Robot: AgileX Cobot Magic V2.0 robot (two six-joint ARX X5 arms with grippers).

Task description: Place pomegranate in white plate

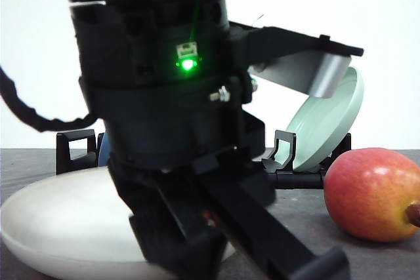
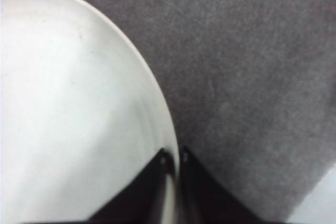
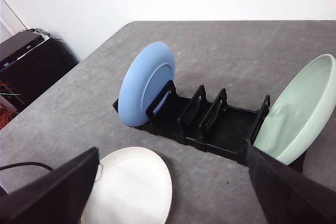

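Closely pinched, left fingers [image 2: 173, 169] on white plate [image 2: 79, 119] rim — right fingers [image 3: 173, 192] wide; pomegranate [image 1: 374, 191] apart.

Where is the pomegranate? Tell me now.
In the front view the pomegranate sits on the table at the far right, beside the pale green plate in the rack.

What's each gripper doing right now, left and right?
Left gripper: shut on the white plate rim.
Right gripper: open, holding nothing.

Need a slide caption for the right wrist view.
Open right claw above white plate; blue plate and green plate stand in black rack.
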